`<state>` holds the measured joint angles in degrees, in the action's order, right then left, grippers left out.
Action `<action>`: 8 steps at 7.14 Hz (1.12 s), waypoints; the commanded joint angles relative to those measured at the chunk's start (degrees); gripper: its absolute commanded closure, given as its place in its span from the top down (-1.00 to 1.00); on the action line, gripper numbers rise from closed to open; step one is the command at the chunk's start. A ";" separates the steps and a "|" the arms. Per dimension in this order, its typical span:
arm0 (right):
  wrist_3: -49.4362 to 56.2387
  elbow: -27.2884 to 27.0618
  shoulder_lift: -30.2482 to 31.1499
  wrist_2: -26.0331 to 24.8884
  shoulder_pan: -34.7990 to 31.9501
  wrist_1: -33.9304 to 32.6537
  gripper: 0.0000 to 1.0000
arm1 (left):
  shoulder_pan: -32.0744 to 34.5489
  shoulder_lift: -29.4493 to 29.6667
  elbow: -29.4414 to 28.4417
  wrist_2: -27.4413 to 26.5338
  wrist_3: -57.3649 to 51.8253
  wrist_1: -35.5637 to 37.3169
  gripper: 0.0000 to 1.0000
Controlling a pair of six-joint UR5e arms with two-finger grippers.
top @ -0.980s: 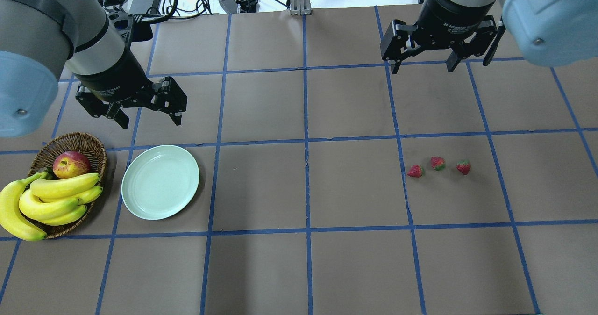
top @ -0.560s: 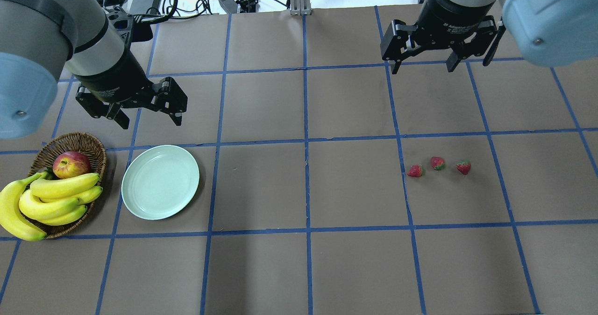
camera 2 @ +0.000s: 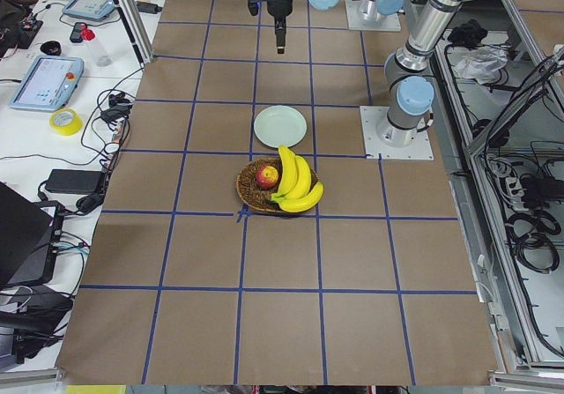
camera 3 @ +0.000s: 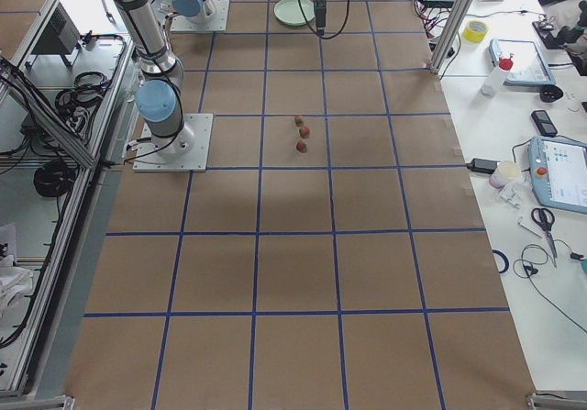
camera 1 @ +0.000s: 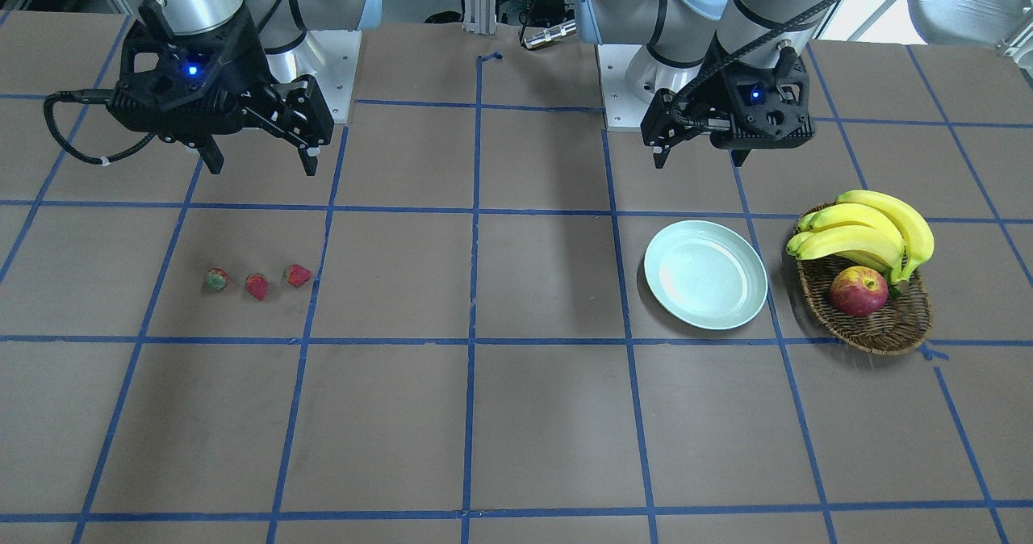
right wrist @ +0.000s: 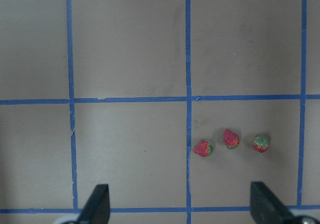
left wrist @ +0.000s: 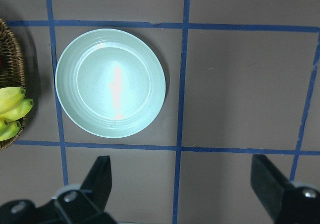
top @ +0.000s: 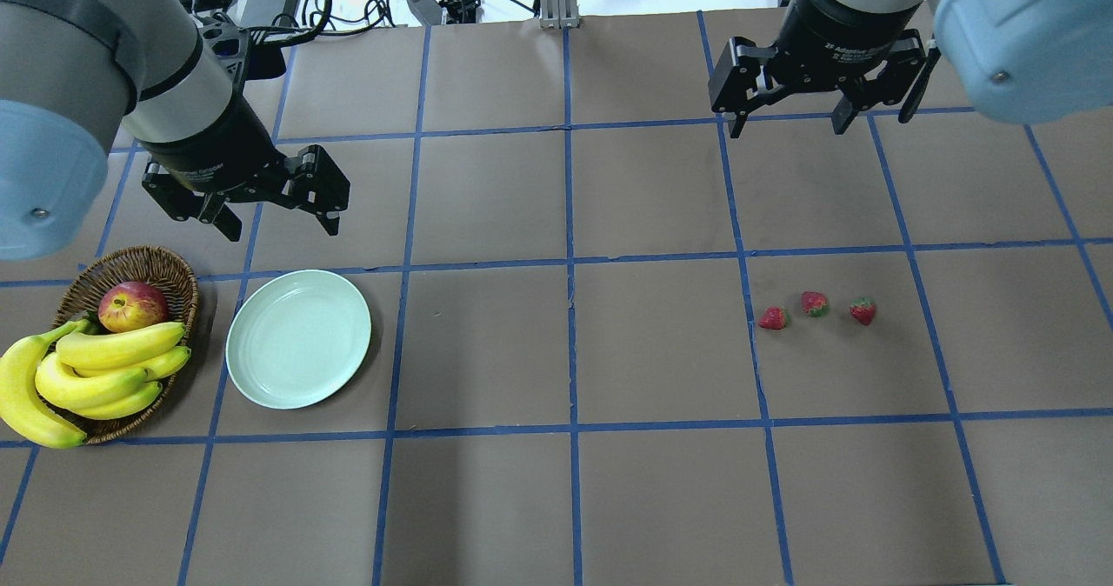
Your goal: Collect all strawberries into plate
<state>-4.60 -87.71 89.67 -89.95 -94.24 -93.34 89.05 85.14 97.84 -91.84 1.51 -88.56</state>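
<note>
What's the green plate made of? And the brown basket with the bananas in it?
The plate looks like smooth plastic or melamine, though it could be glazed ceramic. Its mint colour is even, and a soft streak of light shines across it. The basket looks like woven wicker, with brown strands criss-crossing along its rim.

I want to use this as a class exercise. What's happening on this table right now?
Nothing is being handled yet. Both arms hover above the table with open, empty grippers. The left gripper is near the empty plate. The right gripper is on the side where the strawberries lie in a row of three on the table. A basket with bananas and an apple sits beside the plate. No strawberry is in the plate yet.
</note>
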 commanded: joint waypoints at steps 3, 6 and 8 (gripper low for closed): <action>0.21 0.00 -0.37 -0.23 0.11 0.35 1.00 | 0.07 0.03 0.07 -0.10 -0.01 -0.03 1.00; -2.50 -4.98 -4.23 0.38 0.02 -0.25 1.00 | 0.07 0.02 0.24 -0.10 -0.01 -0.03 1.00; -4.18 -13.66 -5.81 -0.40 1.24 -7.33 1.00 | 0.07 0.11 0.24 -0.10 -0.01 -0.03 1.00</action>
<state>-7.66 -96.17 84.87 -90.04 -93.73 -96.33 89.13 85.22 98.06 -91.92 1.49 -88.57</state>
